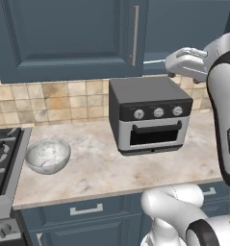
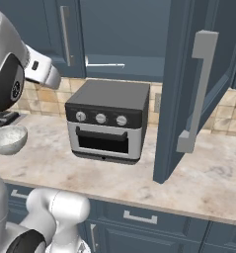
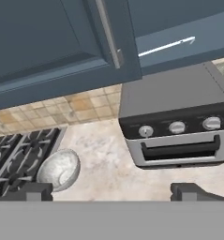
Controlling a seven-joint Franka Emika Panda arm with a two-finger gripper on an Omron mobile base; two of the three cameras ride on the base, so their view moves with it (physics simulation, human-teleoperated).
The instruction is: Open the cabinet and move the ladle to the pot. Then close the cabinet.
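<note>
A: Kitchen with a beige tiled backsplash point(image 1: 49, 101) and a marbled stone bench point(image 1: 102, 168), blue drawer fronts point(image 2: 139, 217) below.

B: And the tool point(image 3: 111, 191)?

A: Released, jaws spread wide, nothing between them. In the hand view its two dark tips sit at the bottom edge, above the bench just in front of the toaster oven point(image 1: 150, 115).

B: Around it?

A: The oven stands near the middle of the bench, three knobs across its front. Left of it a marbled bowl point(image 1: 48, 155), then the gas stove point(image 1: 3, 153) at the far left.

B: The cabinet?

A: The cabinet point(image 1: 68, 38) hangs above the oven. Its left door is shut; its right door point(image 2: 198, 84) is swung open toward us. A thin silver ladle point(image 2: 104, 64) lies on the shelf inside.

B: Any writing?

A: Small vertical lettering on the arm, too small to read.
</note>
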